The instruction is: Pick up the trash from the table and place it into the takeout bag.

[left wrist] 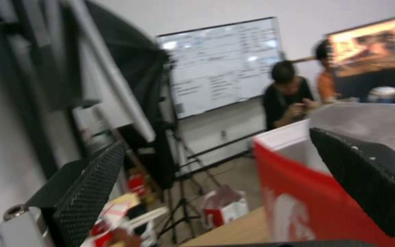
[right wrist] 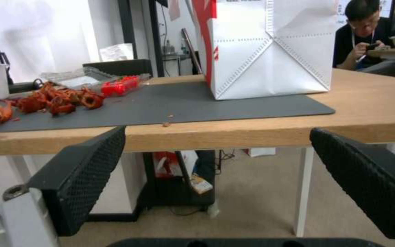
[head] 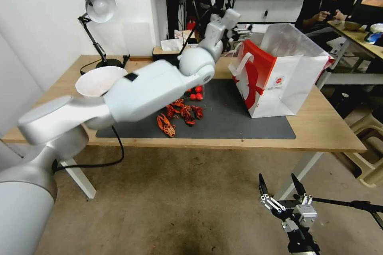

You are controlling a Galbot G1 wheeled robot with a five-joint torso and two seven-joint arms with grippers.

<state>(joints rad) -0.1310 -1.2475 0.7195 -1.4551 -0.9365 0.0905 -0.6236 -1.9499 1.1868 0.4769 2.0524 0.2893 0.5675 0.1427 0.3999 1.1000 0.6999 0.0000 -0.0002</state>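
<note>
The takeout bag [head: 287, 83] stands open on the right end of the dark mat [head: 239, 123] on the table [head: 331, 131]. My left arm reaches across the table; its gripper [head: 228, 15] hangs high beside the bag's red side [left wrist: 298, 195], open and empty [left wrist: 218, 140]. Trash on the mat is a heap of red crayfish shells [head: 177, 115], with a clear tray of red tomatoes [head: 196, 92] behind it and a white bowl [head: 99, 79] at the left. My right gripper [head: 277, 179] is open and empty just in front of the table's front edge, facing the bag [right wrist: 271, 51].
A desk lamp [head: 97, 8] and a tissue box [head: 171, 46] stand at the table's back. A black cable [head: 115, 155] hangs off the front left. A beige stool [head: 371, 147] sits right of the table. A person sits at another table behind.
</note>
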